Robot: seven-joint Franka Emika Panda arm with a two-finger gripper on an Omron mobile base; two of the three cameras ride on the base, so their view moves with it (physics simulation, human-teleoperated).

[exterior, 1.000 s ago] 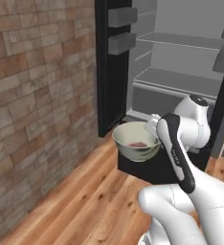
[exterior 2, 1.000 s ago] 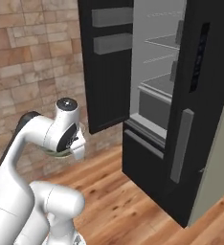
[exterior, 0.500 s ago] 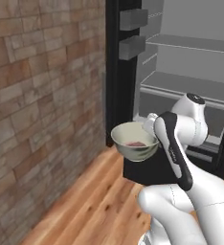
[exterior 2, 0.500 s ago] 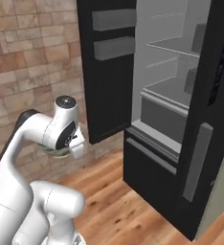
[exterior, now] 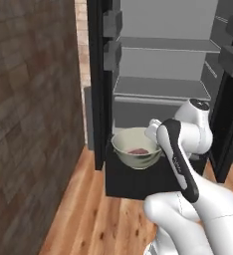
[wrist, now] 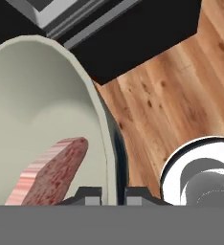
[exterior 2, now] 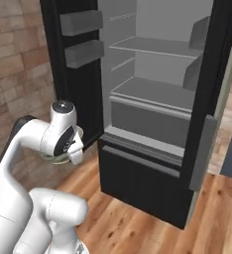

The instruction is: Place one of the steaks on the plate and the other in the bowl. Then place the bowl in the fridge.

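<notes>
Gripper (wrist: pixel 108 194) in the hand view is clamped on the rim of the bowl (wrist: pixel 47 110), one dark finger inside the wall and one outside, so the pale wall runs up between them; that pinch on the rim looks like the reason the bowl can be carried level without tipping; a steak (wrist: pixel 51 172) lies on the bowl's floor, pink with dark red flecks, leaning toward the gripped side; beyond the rim are the black front of the fridge (wrist: pixel 147 38) and wooden floor (wrist: pixel 181 95).

From the left base view, the bowl (exterior: pixel 136 154) hangs in front of the open fridge (exterior: pixel 163 89), just above its black bottom drawer and below the grey shelves, with the steak (exterior: pixel 138 150) visible inside; held at that height, it seems ready to be moved forward onto a lower shelf.

From the right base view, the arm's wrist hides most of the bowl (exterior 2: pixel 53 158), of which only a pale edge peeps out; the fridge (exterior 2: pixel 152 99) stands open with bare shelves and door bins.

No brand, label or writing can be read anywhere.
</notes>
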